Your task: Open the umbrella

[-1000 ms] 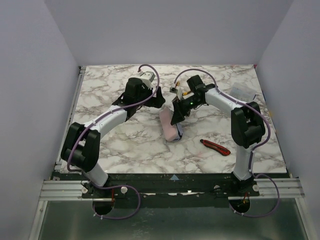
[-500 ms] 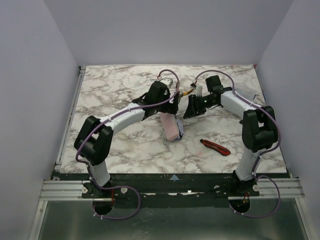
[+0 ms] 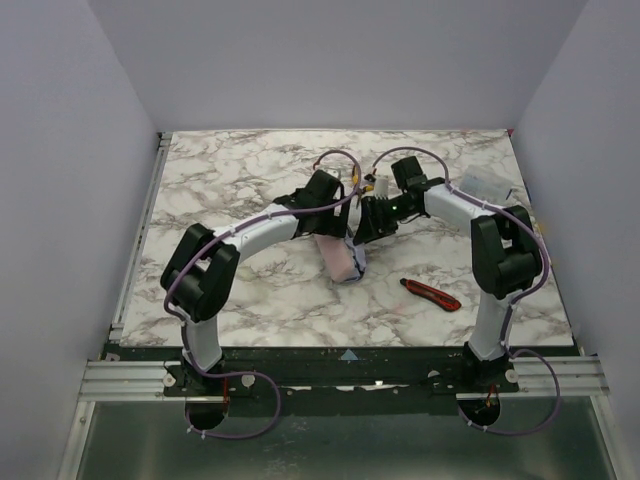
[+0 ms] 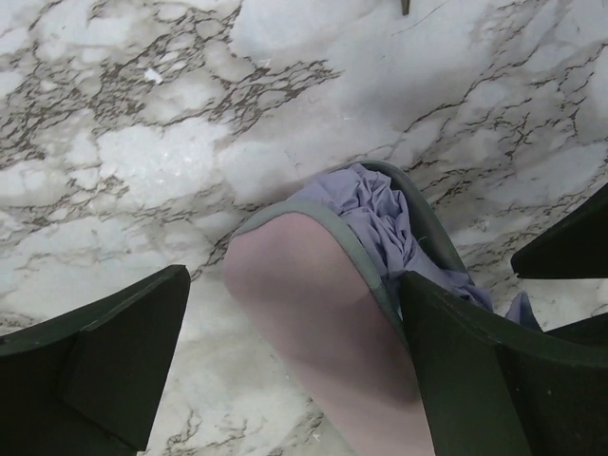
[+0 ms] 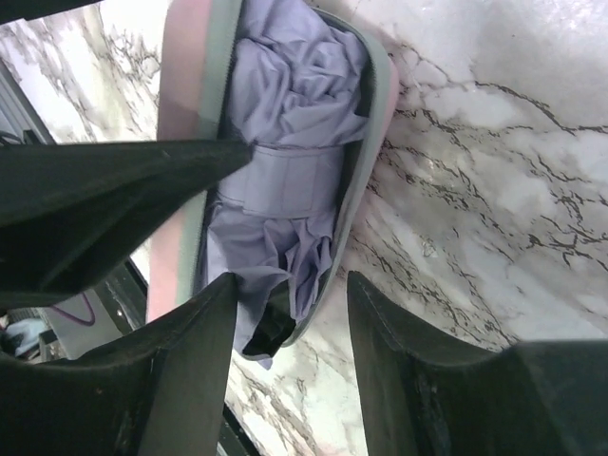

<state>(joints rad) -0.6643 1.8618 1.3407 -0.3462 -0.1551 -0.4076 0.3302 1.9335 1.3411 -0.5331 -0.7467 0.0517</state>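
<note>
Table (image 3: 220,180): marble, bore everything.
Left fingers (image 4: 114,351): released, stood wide astride the case.
Right fingers (image 5: 180,380): parted at the case's open end; grip could not be told.
Case (image 4: 304,313): pink, lay mid-table.
Umbrella (image 5: 285,85): folded, lay inside the case.
Knife (image 3: 431,294): lay apart.

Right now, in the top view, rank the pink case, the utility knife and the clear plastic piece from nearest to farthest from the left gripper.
1. pink case: mid-table, right under the left gripper, with the umbrella inside it.
2. utility knife: to the right and nearer the arm bases.
3. clear plastic piece: far right, beside the right arm.
</note>
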